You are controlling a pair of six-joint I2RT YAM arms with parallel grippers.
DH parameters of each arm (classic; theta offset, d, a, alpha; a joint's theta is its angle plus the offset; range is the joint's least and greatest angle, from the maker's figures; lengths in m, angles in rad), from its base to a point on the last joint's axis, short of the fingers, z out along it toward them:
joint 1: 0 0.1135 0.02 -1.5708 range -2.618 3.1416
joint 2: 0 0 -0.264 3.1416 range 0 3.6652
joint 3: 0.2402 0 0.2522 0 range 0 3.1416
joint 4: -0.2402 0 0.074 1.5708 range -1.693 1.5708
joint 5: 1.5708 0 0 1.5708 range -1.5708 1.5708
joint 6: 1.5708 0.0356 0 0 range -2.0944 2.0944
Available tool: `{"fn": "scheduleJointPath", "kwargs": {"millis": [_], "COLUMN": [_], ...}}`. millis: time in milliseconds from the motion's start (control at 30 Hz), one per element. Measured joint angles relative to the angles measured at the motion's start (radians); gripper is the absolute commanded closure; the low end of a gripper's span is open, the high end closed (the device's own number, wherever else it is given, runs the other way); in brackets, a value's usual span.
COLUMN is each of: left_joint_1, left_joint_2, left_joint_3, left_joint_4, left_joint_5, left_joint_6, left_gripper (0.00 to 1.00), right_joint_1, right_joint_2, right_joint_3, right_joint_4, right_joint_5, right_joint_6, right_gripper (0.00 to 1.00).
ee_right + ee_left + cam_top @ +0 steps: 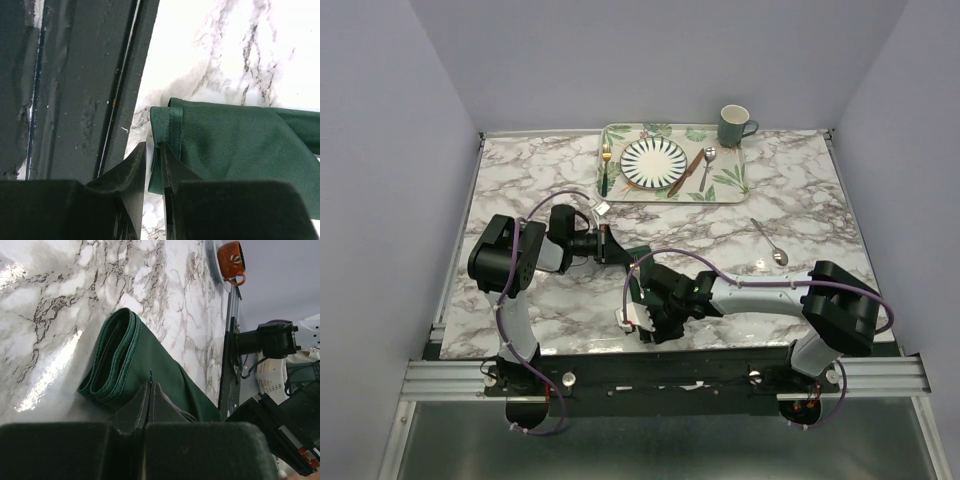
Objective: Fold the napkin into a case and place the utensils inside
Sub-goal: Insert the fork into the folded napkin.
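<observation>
The dark green napkin (636, 262) lies folded in several layers on the marble near the front edge, between my two grippers. Its stacked hems (117, 352) show in the left wrist view. My left gripper (150, 383) (612, 247) is shut, its tips resting against the cloth. My right gripper (153, 146) (645, 305) stands narrowly open around the napkin's hemmed corner (167, 125); a slit of marble shows beside the cloth. The gold fork (606, 165), the brown knife (685, 172) and a silver spoon (706, 168) lie on the tray.
The leaf-patterned tray (730, 185) at the back holds a striped plate (654, 162). A teal mug (734, 125) stands at its right corner. A second spoon (769, 242) lies on the marble to the right. The black front rail (75, 90) runs close to the right gripper.
</observation>
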Motion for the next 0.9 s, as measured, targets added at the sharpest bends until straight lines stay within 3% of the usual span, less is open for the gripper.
{"fn": "scheduleJointPath", "kwargs": {"millis": [633, 733, 900], "left_joint_1": [-0.02, -0.024, -0.026], "left_joint_2": [-0.056, -0.059, -0.067], "left_joint_3": [-0.059, -0.066, -0.066], "left_joint_4": [-0.117, -0.125, -0.146], "left_joint_5": [0.019, 0.019, 0.018], "left_joint_6": [0.089, 0.095, 0.112], "left_gripper": [0.98, 0.89, 0.64], "right_joint_1": [0.0, 0.0, 0.0], "right_joint_2": [0.0, 0.0, 0.0], "right_joint_3": [0.0, 0.0, 0.0], "right_joint_4": [0.026, 0.03, 0.032], "right_joint_5": [0.041, 0.047, 0.048], "right_joint_6": [0.02, 0.027, 0.034], "right_gripper": [0.74, 0.74, 0.71]}}
